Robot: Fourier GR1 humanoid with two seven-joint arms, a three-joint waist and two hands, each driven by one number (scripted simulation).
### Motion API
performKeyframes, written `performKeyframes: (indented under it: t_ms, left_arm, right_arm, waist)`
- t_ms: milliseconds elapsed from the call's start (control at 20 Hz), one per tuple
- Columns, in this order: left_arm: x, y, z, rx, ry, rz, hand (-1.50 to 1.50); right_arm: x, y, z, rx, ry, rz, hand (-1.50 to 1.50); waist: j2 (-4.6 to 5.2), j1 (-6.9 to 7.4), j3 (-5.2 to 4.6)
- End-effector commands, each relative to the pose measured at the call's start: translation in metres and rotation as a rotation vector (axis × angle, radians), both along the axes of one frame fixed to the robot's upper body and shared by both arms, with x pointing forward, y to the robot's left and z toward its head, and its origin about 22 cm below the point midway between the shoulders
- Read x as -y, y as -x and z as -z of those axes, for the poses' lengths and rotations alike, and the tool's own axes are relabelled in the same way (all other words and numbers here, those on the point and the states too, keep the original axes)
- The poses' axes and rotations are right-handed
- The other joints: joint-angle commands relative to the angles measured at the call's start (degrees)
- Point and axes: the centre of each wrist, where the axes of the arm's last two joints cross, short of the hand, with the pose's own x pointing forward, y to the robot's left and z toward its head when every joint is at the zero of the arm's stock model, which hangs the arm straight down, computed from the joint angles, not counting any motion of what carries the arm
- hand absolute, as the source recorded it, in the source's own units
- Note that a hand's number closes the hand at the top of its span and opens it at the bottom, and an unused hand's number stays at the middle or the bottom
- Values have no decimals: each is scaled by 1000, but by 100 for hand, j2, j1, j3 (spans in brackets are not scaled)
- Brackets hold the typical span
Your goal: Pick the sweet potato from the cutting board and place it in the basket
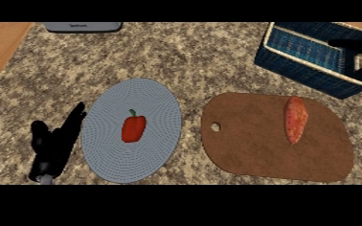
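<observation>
Sweet potato (295, 119) lies on the brown cutting board (268, 148), toward its right side, long axis running almost straight away from you and slightly tilted. Nothing holds it yet. Your right hand (348, 52) shows only as a dark shape at the right edge, over the blue basket (300, 60); you cannot tell how its fingers are set. Your left hand (55, 141) rests on the counter (176, 57) beside the grey plate (106, 153) with the red pepper (133, 128), fingers straight and holding nothing; leave it there. Bring the right hand down and inward over the middle of the potato, and close across its narrow width rather than its tapered ends. The basket sits just beyond the board's far right corner, so the carry is short: lift clear of the near wall first.
</observation>
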Motion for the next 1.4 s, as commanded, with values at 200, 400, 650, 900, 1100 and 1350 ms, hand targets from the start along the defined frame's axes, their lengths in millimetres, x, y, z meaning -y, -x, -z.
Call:
performKeyframes:
  t_ms: [200,400,650,900,1100,1350]
  left_arm:
    - [-6,27,36,-167,15,-25,0]
    - [-1,25,37,-156,5,-50,0]
    - [1,0,25,-162,26,-35,0]
    - [-1,17,28,-179,22,-29,0]
    - [-5,23,34,-163,18,-35,0]
    - [8,26,37,-169,10,-17,0]
  right_arm:
    - [-10,0,43,-47,30,6,-150]
    - [-7,1,53,-31,33,9,-150]
    - [-15,1,87,-4,21,1,-150]
    - [1,-2,98,-3,32,29,-150]
    - [-7,1,122,-15,12,24,-150]
    - [-2,-2,134,-5,17,22,-150]
  waist:
    - [66,15,-78]
    - [57,-5,-78]
    - [71,-14,-75]
    - [66,16,-72]
    - [69,25,-74]
    - [69,21,-73]
